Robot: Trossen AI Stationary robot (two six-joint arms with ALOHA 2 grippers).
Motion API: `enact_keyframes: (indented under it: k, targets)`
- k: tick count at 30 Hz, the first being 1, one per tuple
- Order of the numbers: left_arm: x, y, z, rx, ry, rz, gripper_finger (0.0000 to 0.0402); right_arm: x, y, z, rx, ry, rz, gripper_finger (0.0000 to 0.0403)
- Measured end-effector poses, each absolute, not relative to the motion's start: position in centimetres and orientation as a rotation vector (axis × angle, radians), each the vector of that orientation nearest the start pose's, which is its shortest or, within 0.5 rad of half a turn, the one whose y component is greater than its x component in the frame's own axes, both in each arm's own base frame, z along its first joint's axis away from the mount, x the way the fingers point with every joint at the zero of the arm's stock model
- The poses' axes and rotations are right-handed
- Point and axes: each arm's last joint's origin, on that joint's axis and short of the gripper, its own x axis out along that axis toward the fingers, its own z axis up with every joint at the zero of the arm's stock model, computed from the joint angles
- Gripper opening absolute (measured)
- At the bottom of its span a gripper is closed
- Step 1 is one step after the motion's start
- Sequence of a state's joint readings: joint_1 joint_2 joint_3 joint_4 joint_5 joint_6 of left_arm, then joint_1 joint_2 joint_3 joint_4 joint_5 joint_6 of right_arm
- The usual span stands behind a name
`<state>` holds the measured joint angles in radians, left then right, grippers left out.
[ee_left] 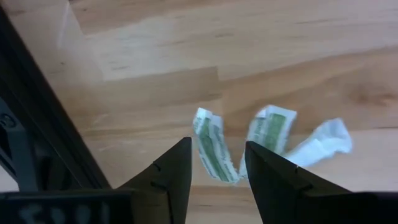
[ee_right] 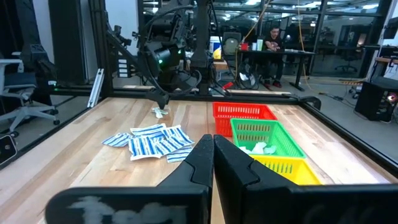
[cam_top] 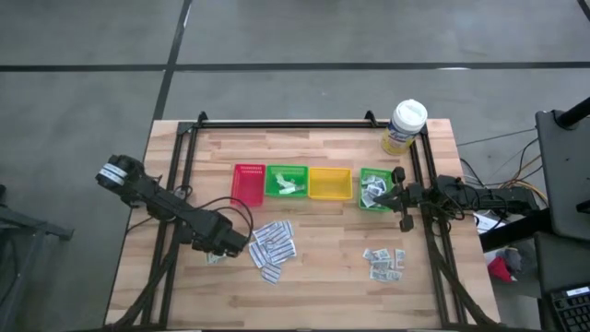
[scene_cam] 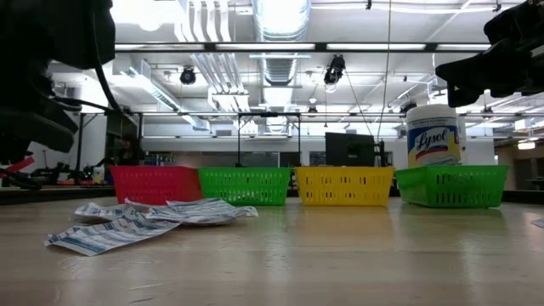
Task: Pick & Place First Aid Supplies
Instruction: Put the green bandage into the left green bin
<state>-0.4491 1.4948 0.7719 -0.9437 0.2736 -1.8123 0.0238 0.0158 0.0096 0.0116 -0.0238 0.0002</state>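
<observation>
Three pale green-white sachets lie flat near the table's left edge: one (ee_left: pixel 214 149) sits between the fingers of my left gripper (ee_left: pixel 217 143), and two more (ee_left: pixel 271 128) (ee_left: pixel 323 143) lie beside it. That gripper (cam_top: pixel 221 247) points steeply down, open, a finger on either side of the sachet without touching it. A pile of long white-and-blue strips (cam_top: pixel 274 244) lies just right of it. Small grey-white squares (cam_top: pixel 385 263) lie near the right side. My right gripper (ee_right: pixel 213 146) is shut and level at the table's right edge (cam_top: pixel 403 198), holding nothing.
Across the table's middle stands a row of trays: red (cam_top: pixel 249 184), green (cam_top: pixel 286 182) holding sachets, yellow (cam_top: pixel 330 183), and a second green one (cam_top: pixel 375 189) with grey squares. A white-lidded yellow-labelled tub (cam_top: pixel 406 126) stands at the far right. Black frame rails run along both sides.
</observation>
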Motion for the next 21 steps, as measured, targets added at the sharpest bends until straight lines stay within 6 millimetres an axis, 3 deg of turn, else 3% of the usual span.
enact_keyframes:
  k: [8, 21]
  targets:
    - [18.4, -9.7, 14.8, -1.114, 1.617, 1.101, 0.0147, 9.8, 0.3, 16.7, 0.0, -0.006, 0.047, 0.0008]
    - [18.1, -9.6, 14.3, -1.113, 1.623, 1.099, 0.008, 9.8, 0.3, 16.7, 0.0, -0.006, 0.048, 0.0008]
